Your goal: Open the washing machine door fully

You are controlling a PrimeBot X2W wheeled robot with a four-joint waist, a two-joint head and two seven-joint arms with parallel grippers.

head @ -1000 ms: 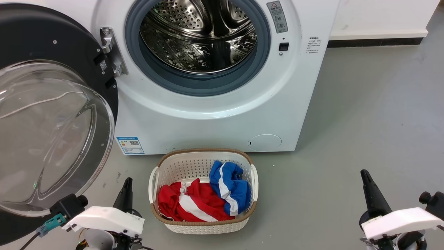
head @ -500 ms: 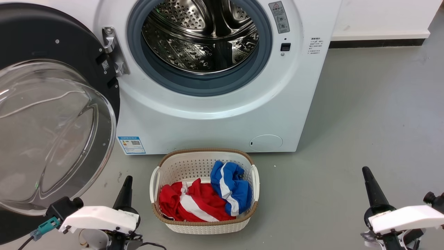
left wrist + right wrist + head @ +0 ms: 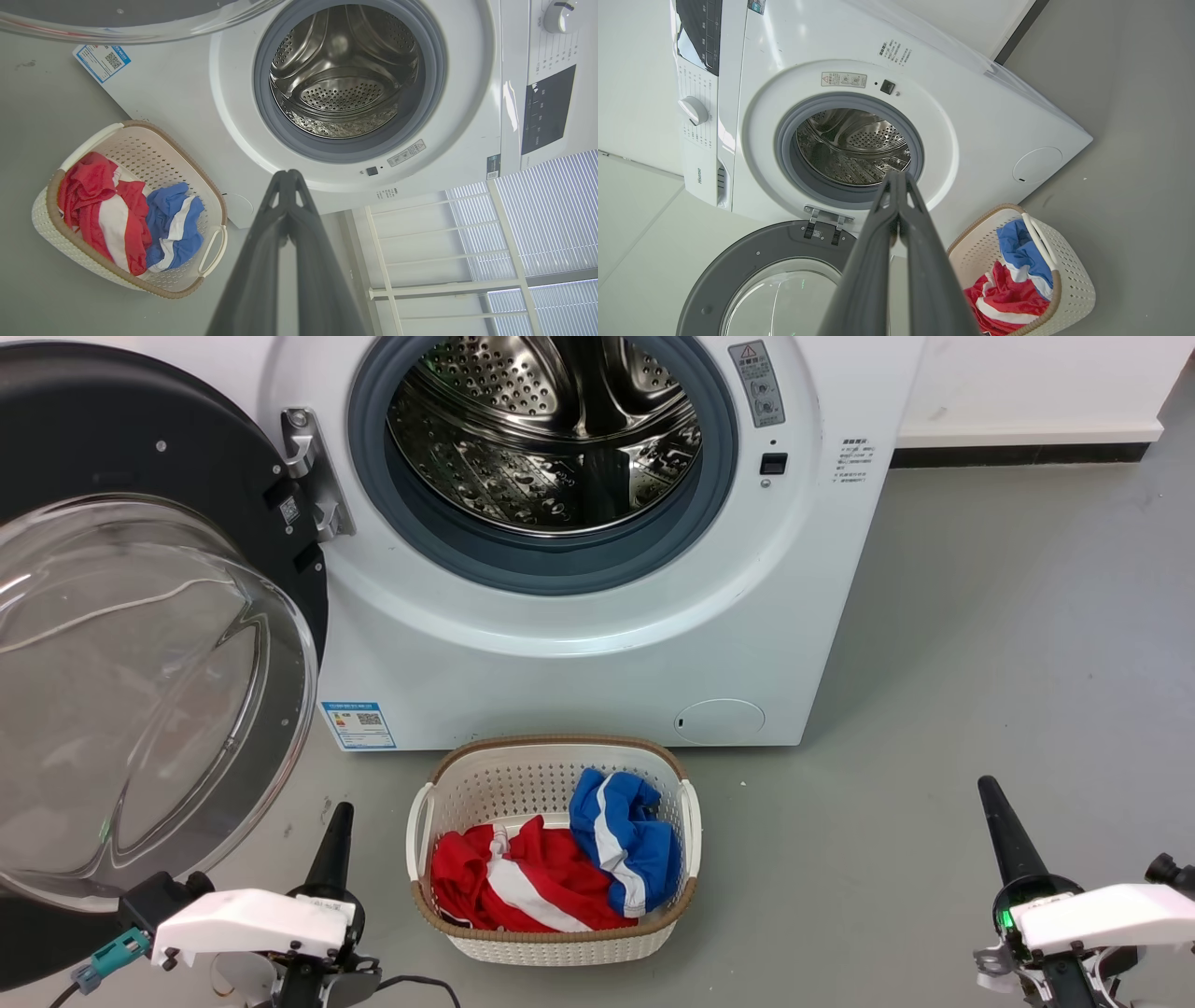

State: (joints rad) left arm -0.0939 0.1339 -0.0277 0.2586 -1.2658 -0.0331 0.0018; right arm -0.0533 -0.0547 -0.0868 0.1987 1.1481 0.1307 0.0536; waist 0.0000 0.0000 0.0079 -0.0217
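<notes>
Head view: washing machine door [image 3: 140, 691] stands wide open at the left of the washing machine [image 3: 579, 644], inner face and bulging glass turned toward the camera, hanging from the metal hinge [image 3: 313, 476]
Opening: steel drum [image 3: 551, 439] and grey rubber ring [image 3: 551, 569] fully exposed, nothing across the mouth
Right wrist view: door seen lying well away from the cabinet front, black rim whole, hinge at its near edge
Left end effector [image 3: 342, 810]: low at lower left, near the door's bottom rim but apart from it; fingers pressed together, nothing between them, tips seen meeting in the left wrist view
Right end effector [image 3: 985, 786]: low at lower right over bare floor [image 3: 980, 663], well apart from machine and door; fingers together, empty
Done, as judged: latch free, door carried far round on its hinge, drum mouth unobstructed
Left, as judged: little or nothing; whether the hinge has more travel cannot be told from these views, so at most a last nudge on the rim
Neither end effector touches the door, which reads as arms parked, not mid-pull
Nearby: laundry basket [image 3: 551, 747] on the floor just in front of the machine, holding a red-and-white garment [image 3: 504, 882] and a blue-and-white garment [image 3: 621, 845]; it sits beside the door, not touching it
Risk, if a nudge is tried: shut fingers could skid on the glossy rim
</notes>
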